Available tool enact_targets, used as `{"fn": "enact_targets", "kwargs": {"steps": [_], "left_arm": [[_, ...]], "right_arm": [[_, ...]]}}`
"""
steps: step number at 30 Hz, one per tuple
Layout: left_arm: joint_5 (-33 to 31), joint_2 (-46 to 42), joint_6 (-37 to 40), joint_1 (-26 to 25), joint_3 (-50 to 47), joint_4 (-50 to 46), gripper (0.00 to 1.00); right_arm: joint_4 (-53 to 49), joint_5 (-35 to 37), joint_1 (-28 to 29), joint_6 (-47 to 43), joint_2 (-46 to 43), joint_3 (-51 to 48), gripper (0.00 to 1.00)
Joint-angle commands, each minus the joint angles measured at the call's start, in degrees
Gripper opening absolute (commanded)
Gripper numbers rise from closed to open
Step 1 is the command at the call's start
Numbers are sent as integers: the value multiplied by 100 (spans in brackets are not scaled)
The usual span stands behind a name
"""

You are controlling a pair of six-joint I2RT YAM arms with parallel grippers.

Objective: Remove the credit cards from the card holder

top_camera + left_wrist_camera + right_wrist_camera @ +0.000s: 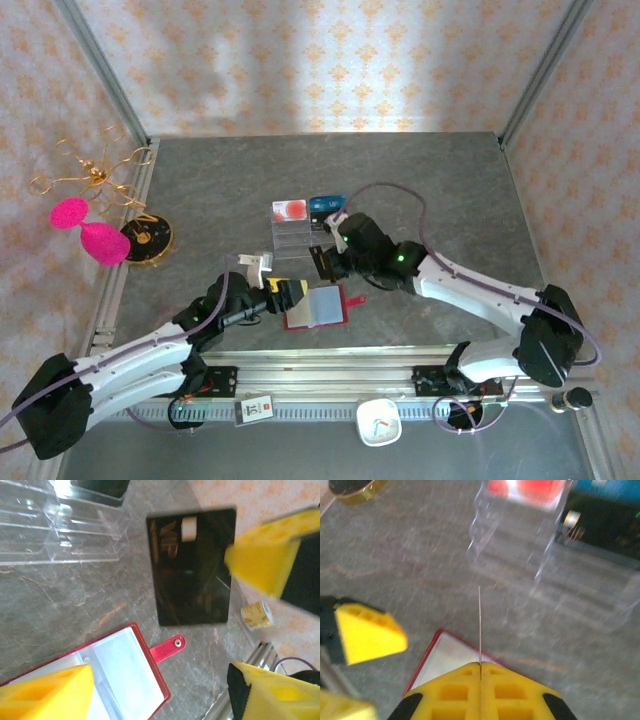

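Observation:
The card holder [318, 306] lies open on the table, red with pale sleeves [125, 665] and its snap tab [167, 648] sticking out to the right. My right gripper [480, 666] is shut on a thin credit card [479, 625], seen edge-on above the holder [445, 662]. In the left wrist view that card [192, 572] is dark and glossy, lifted clear of the holder, with a right finger [262, 555] on its edge. My left gripper [160, 695] is open, with nothing between its fingers [47, 697], at the holder's left side [288, 292].
A clear acrylic tiered stand [298, 240] stands just behind the holder, with a red-and-white card [289, 210] and a blue card [327, 204] at its back. A gold disc [147, 238] and pink ornaments [85, 228] sit at the left edge. The metal rail [330, 365] runs along the front.

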Motion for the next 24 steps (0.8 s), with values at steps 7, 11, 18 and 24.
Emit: {"fn": "enact_targets", "kwargs": {"steps": [7,11,18,24], "left_arm": [[-850,-474,-108,148,331,-1201,75],[-944,-438,-131,165,201,-1033,76],[647,-363,-458,386,-539,1262,77],[1099,-608,-738,386,-966,2651,76]], "right_arm": [[306,-2,-1125,-1161,252,569,0],[288,-175,-1175,-712,282,500,0],[682,-2118,-1083,85,-335,-591,0],[1061,-3223,-957,388,-918,-959,0]]}}
